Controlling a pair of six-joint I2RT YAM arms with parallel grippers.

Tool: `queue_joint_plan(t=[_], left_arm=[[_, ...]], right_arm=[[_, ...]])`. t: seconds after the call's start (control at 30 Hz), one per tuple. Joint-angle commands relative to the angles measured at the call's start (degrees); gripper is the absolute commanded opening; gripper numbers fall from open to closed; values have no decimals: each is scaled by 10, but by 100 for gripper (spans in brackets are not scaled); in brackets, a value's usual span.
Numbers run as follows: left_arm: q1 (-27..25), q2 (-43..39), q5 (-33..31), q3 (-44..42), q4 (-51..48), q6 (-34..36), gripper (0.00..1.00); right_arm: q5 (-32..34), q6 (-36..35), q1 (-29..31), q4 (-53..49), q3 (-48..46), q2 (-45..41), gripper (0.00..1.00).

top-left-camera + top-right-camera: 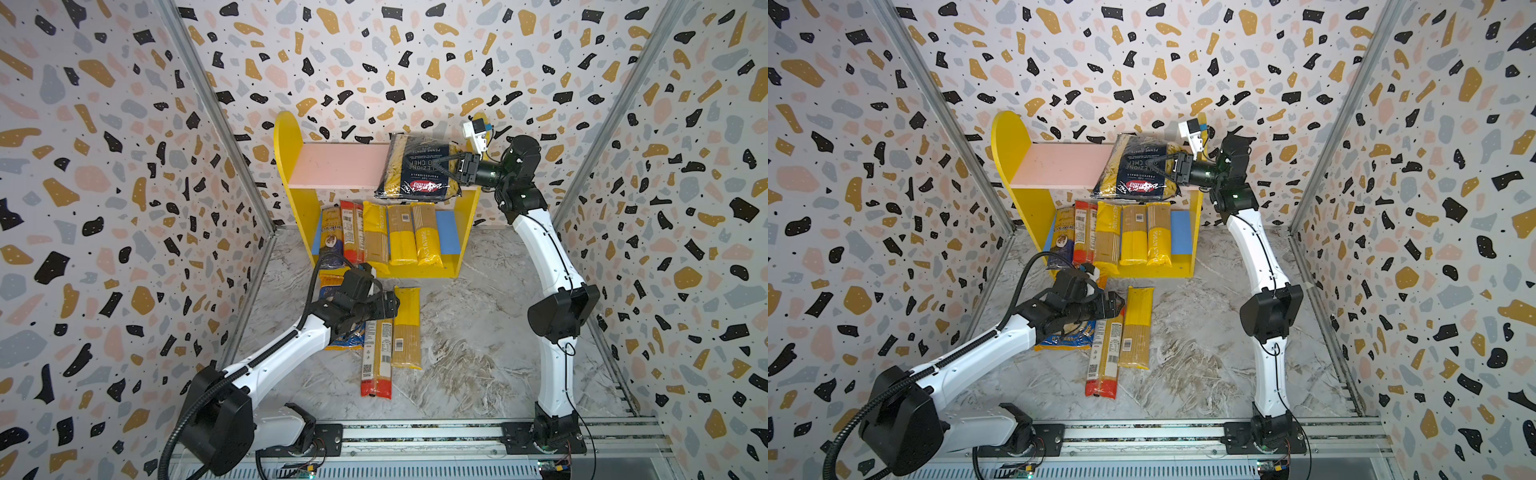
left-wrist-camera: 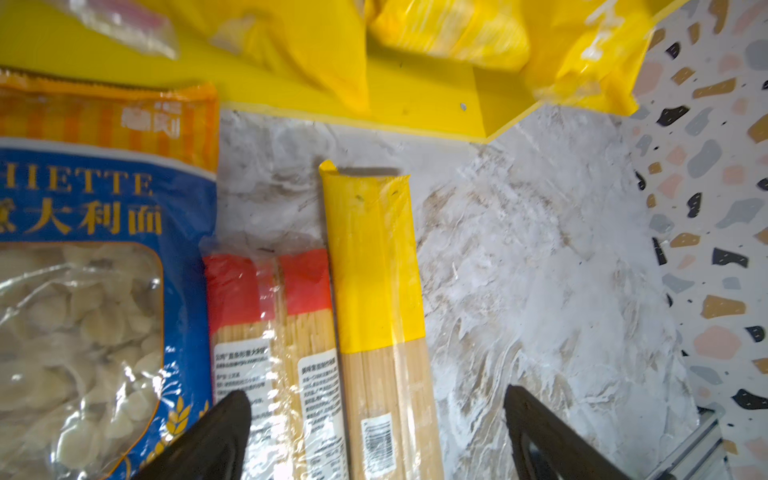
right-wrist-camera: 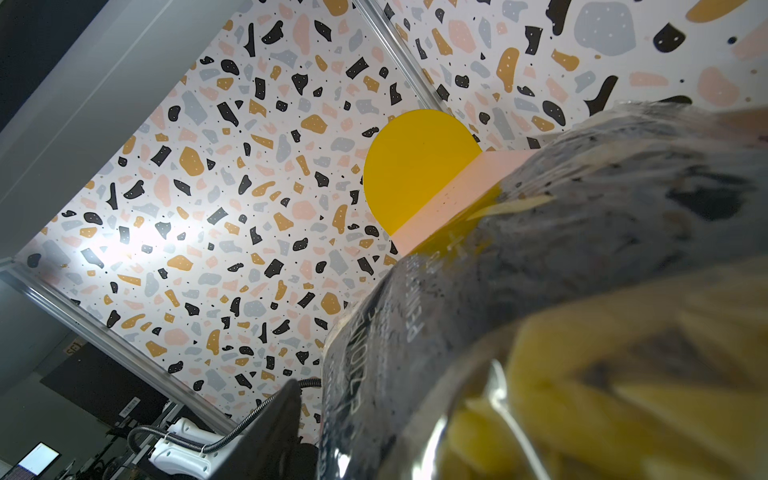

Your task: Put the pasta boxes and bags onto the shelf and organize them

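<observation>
Six packs on the shelf (image 1: 286, 166), three left, by our count. Pink upper board (image 1: 340, 164): one navy Barilla bag (image 1: 415, 166), overhanging the front edge; right gripper (image 1: 449, 163) straddles it, and we cannot tell whether it grips or has let go. Blue lower board (image 1: 446, 232): five spaghetti packs (image 1: 401, 239), side by side. Marble table (image 1: 478, 332): one Orecchiette bag (image 2: 83, 291), one red spaghetti pack (image 1: 376, 365) and one yellow spaghetti pack (image 1: 407, 332), under the left gripper (image 2: 376, 395), spread wide and empty.

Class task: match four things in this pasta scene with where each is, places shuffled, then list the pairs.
Things:
1 navy bag
2 blue-and-orange bag
3 dark blue and gold pack
4 left gripper

Places:
A leftmost on the blue lower board
B above the long packs on the table
C right end of the pink upper board
D on the table, partly under the left arm

Pairs: 1-C; 2-D; 3-A; 4-B
</observation>
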Motion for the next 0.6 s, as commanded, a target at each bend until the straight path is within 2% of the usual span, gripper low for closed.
queue_joint_plan(t=[0.0,0.07,0.23,0.47,0.57], left_arm=[[4,22,9,91,34,8,90],[4,46,21,146,41,4,85],[4,103,28,262,64,-2,80],[3,151,26,342,139,-37,73],[3,186,35,396,135,-45,69]], right_arm=[[9,-30,3,40,-20,-70,60],[10,-36,2,32,-40,-81,61],[13,-58,-2,19,-77,-107,66],[8,-54,-9,24,-94,-121,66],[5,-54,-11,24,-97,-127,66]])
